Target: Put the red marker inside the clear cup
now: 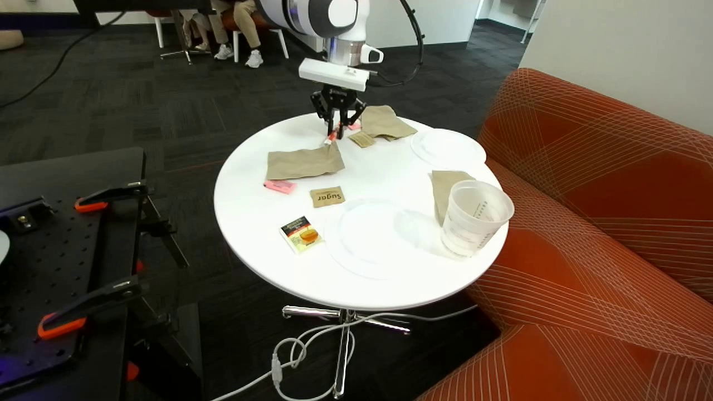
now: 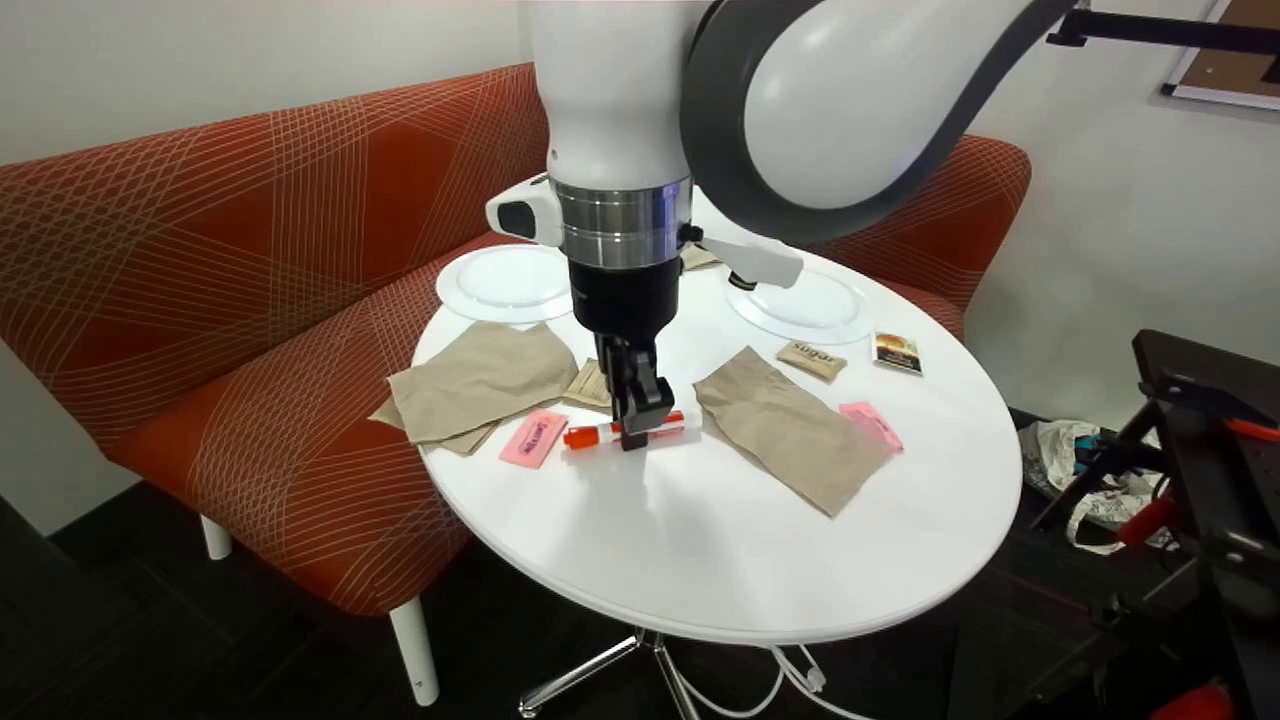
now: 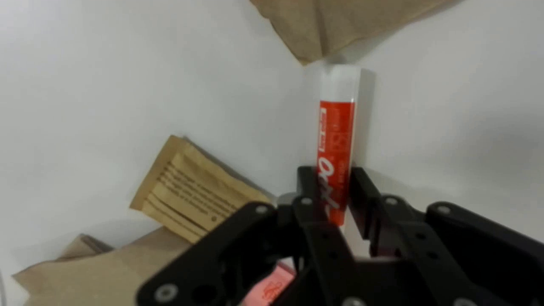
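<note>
The red marker (image 3: 335, 127) has a white body, red label and red cap. It lies level at the tabletop in both exterior views (image 1: 331, 137) (image 2: 668, 424); I cannot tell whether it touches the table. My gripper (image 3: 332, 172) points down with its fingers against both sides of the marker's middle; they hide part of it. The gripper also shows in both exterior views (image 1: 336, 134) (image 2: 635, 425). The clear cup (image 1: 473, 220) stands upright near the table's far edge from the arm, beside a plate and napkin. It is hidden behind the arm in an exterior view and out of the wrist view.
A brown napkin (image 1: 306, 164) lies by the marker's white end. Other napkins (image 2: 485, 380), a sugar packet (image 3: 191, 191), pink packets (image 2: 533, 438) and a tea packet (image 1: 301, 234) lie around. Clear plates (image 1: 367, 239) lie on the round white table (image 1: 250, 223). A red bench (image 1: 557, 195) borders it.
</note>
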Robot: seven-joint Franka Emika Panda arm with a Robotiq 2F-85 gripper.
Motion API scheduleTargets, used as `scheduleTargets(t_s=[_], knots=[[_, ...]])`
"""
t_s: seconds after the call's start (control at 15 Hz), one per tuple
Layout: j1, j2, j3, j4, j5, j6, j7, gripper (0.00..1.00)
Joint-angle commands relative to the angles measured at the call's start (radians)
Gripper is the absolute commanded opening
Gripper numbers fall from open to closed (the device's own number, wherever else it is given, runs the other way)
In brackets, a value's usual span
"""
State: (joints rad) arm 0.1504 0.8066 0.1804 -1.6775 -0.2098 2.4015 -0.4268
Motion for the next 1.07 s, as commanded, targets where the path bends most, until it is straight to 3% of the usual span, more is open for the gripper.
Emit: scheduleTargets(t_s=[0.0, 0.07, 0.53, 1.0], knots=[[0.012, -0.013, 0.001, -0.008, 0.005, 0.007, 0.038, 0.00], [0.019, -0.029, -0.004, -0.018, 0.006, -0.003, 0.060, 0.05], [0.011, -0.260, 0.001, -0.147, 0.038, -0.046, 0.159, 0.05], [-0.023, -0.492, -0.038, -0.151, 0.079, -0.216, 0.216, 0.05]])
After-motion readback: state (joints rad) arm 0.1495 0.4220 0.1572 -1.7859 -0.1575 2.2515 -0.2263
